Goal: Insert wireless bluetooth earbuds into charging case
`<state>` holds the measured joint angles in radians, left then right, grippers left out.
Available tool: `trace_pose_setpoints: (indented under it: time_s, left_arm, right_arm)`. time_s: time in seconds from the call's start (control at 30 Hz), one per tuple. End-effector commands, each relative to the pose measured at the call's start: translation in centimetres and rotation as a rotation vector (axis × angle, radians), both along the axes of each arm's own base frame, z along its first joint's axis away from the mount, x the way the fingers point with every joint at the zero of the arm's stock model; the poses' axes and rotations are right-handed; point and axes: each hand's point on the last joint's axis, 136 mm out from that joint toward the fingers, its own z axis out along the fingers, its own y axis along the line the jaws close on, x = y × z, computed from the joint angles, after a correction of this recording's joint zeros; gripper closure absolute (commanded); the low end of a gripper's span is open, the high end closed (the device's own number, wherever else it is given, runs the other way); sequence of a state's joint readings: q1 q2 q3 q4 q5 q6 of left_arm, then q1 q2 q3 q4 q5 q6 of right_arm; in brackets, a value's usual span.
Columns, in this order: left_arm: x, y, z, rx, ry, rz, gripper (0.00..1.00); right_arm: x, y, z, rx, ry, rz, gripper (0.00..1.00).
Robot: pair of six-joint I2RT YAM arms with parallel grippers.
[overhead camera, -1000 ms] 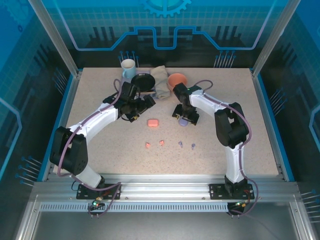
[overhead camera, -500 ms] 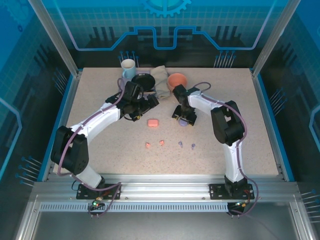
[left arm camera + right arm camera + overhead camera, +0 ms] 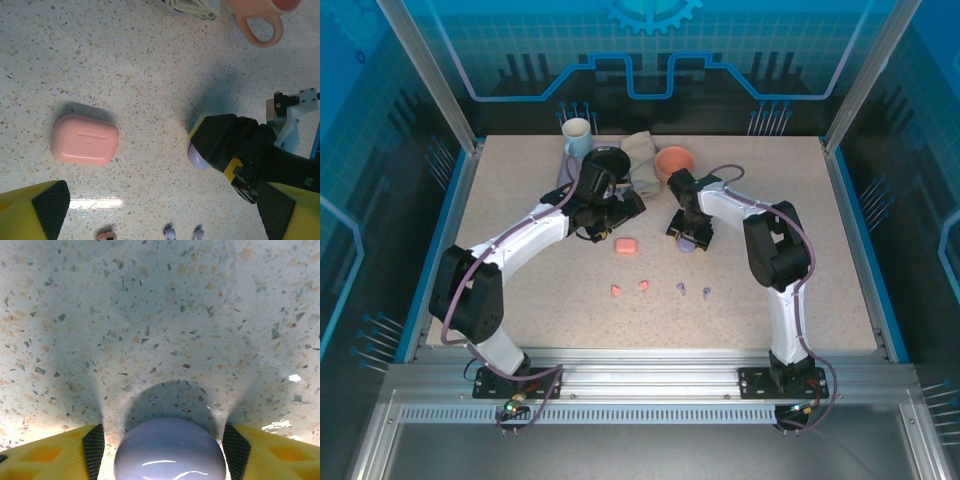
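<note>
Two changes: left fingers (image 3: 35, 210) (spread wide) neared pink case (image 3: 85, 140); right fingers (image 3: 50, 455) narrowed, still apart, around lilac case (image 3: 170, 450).

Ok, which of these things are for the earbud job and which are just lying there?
For the job: pink buds, lilac buds, pink case, lilac case.
Just lying about: pale mug, black dish, cloth, orange cup.
</note>
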<state>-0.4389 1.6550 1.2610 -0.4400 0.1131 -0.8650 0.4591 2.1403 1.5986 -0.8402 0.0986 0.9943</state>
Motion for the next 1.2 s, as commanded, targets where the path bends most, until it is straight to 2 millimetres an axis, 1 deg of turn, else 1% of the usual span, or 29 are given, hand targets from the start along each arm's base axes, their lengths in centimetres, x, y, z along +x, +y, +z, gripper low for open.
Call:
trace_pose_setpoints:
  time_s: [0.0, 0.37, 0.67, 0.87, 1.17]
  left_arm:
    - [0.3, -0.6, 1.0, -0.001, -0.021, -0.015, 0.01]
    - [0.2, -1.2, 1.2, 0.001, -0.023, -0.024, 0.01]
    - [0.1, -1.4, 1.3, 0.004, -0.024, -0.029, 0.01]
    - [0.1, -1.7, 1.2, 0.003, -0.023, -0.032, 0.01]
    - [0.1, -1.9, 1.3, 0.006, -0.024, -0.036, 0.01]
  right_arm:
    - [-1.1, 0.0, -0.5, -0.014, 0.032, 0.018, 0.33]
    - [-1.8, 0.4, -0.6, -0.029, 0.045, 0.032, 0.33]
    - [-2.3, 0.3, -0.8, -0.032, 0.054, 0.032, 0.37]
    - [-2.7, 0.5, -0.4, -0.017, 0.050, 0.023, 0.36]
    - [-2.7, 1.1, 0.1, -0.005, 0.037, 0.039, 0.35]
